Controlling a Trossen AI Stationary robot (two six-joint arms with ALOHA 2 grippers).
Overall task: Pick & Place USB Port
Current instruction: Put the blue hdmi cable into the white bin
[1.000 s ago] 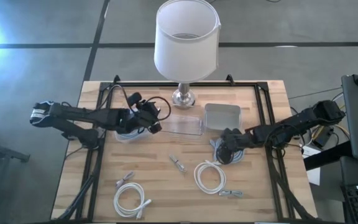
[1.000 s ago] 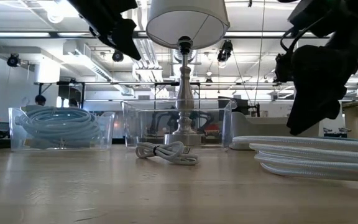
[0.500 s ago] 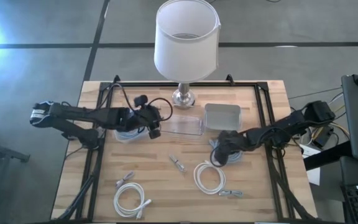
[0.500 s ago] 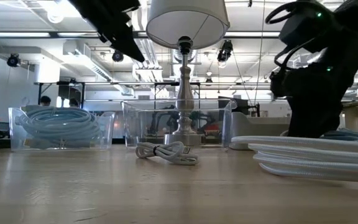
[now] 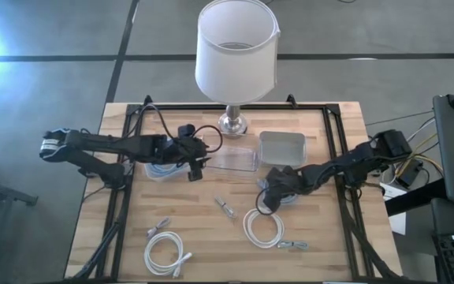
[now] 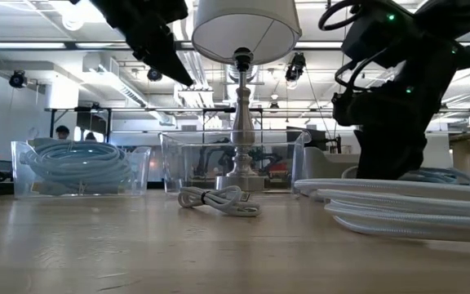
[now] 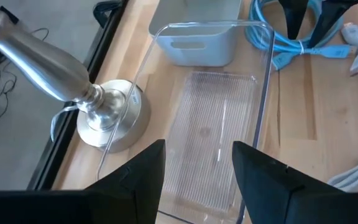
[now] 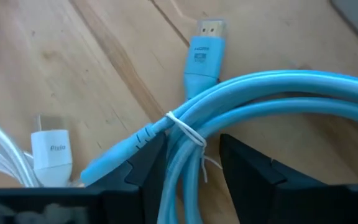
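From above we see the left gripper hanging at the near left corner of the clear bin, a little nearer the table's front edge than a second ago; its fingers stand apart with nothing between them, and its wrist camera looks down through that gap into the empty clear tray beside the lamp base. Behind it a bin of coiled blue cable sits under the arm. Mid-table, a small bundled white USB cable lies loose on the wood, untouched and unmoved. Right of it, the large white cable coil has been nudged slightly leftward. The right gripper has advanced left from its place a second ago and come down onto the blue HDMI cable, which lies on the table just in front of the grey bin. Its fingers are spread and straddle the blue loops at the wire tie without closing on them; a white plug lies close by.
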